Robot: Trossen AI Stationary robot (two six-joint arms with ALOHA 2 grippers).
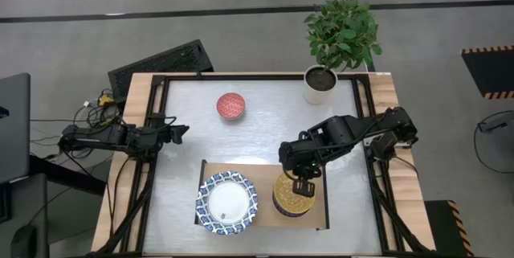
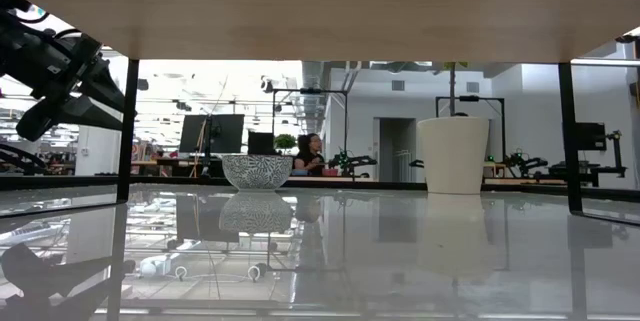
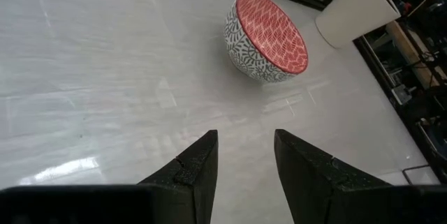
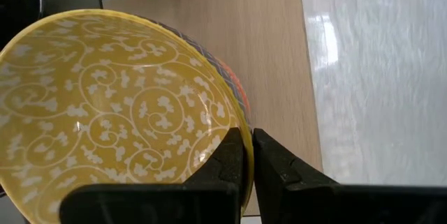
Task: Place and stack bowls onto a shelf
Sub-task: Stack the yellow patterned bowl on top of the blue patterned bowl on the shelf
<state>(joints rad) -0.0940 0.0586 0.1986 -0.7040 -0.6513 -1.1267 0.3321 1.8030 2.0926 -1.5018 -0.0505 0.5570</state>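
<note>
On the light-wood shelf (image 1: 317,214) stands a large blue-and-white bowl (image 1: 227,202). To its right a yellow bowl (image 4: 112,105) sits on top of a stack of smaller bowls (image 4: 236,88). My right gripper (image 4: 248,147) is shut on the yellow bowl and reaches down from the right (image 1: 303,186). A pink-red bowl (image 3: 267,37) rests on its base on the table, far of the shelf (image 1: 231,105). My left gripper (image 3: 244,154) waits open at the table's left edge (image 1: 181,132), pointing toward the pink-red bowl. My right gripper pinches the yellow bowl's rim (image 4: 243,128) on its right side, one finger (image 4: 229,155) inside the bowl and the other (image 4: 271,160) outside. The fingers come from above, slanting down. The bowl is upright and nested over the stack; whether it rests on the stack, I cannot tell.
A white plant pot (image 1: 320,83) with a green plant stands at the table's far right corner. Black frame rails (image 1: 157,121) run along the table's left and right sides. Bare table top (image 1: 265,129) lies between the pink-red bowl and the shelf.
</note>
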